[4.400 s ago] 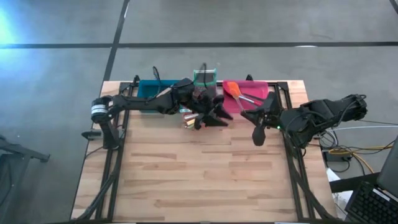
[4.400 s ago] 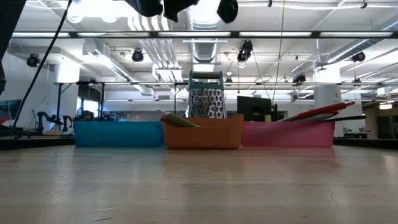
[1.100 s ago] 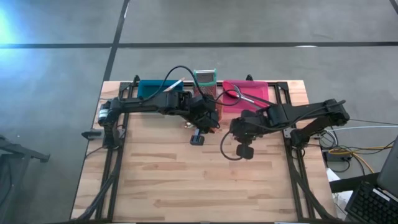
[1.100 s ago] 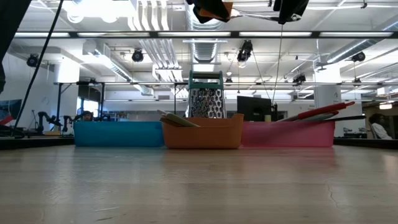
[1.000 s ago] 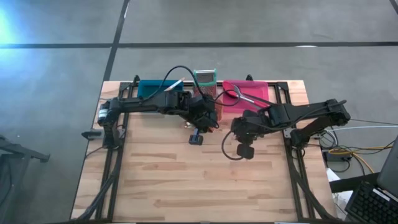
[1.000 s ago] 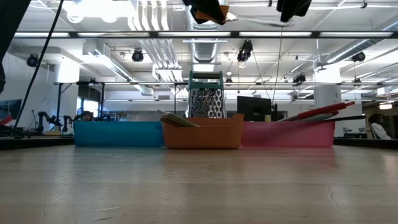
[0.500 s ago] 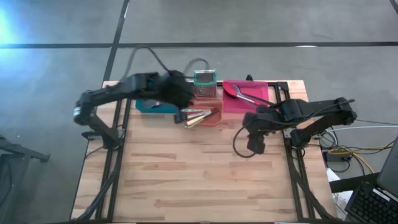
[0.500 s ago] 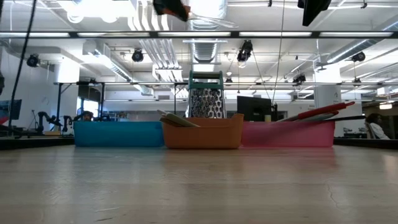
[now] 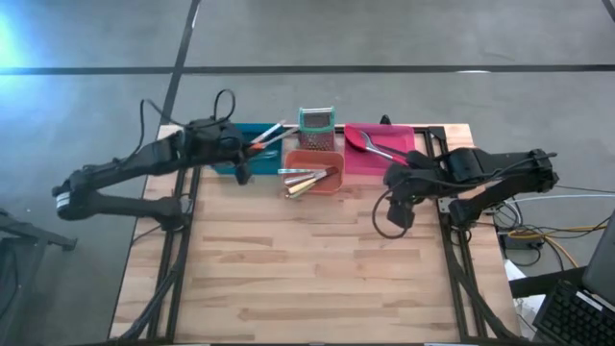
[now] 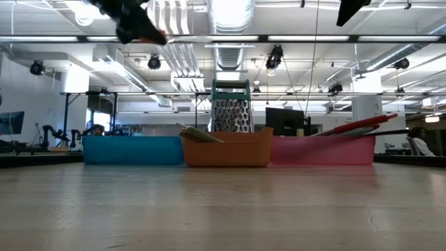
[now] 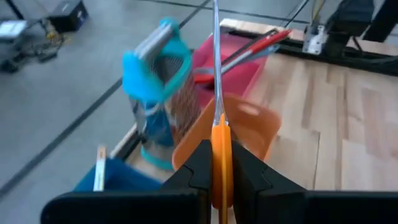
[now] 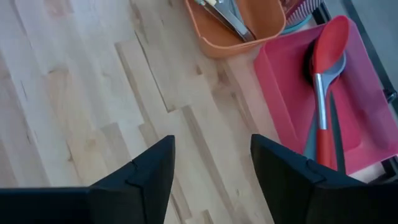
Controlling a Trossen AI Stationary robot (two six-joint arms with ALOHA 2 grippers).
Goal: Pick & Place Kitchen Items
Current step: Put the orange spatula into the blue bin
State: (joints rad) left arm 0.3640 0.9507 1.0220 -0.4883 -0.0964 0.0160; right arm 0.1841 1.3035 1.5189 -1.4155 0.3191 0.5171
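Above the blue rectangular plastic bin [image 9: 231,144], the left gripper [image 9: 248,147] is closed on the orange head of a spatula [image 11: 219,134].
Beside this bin stands the orange bin [image 9: 314,171]; further along, near the pink bin [image 9: 382,154] with a red spoon [image 12: 324,81], the right gripper [image 12: 211,168] hangs with fingers apart, holding nothing.

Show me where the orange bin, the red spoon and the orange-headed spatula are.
orange bin [image 9: 317,179]: high view, near wall.
red spoon [image 12: 330,38]: right wrist view, bowl.
orange-headed spatula [image 11: 221,155]: left wrist view, head.
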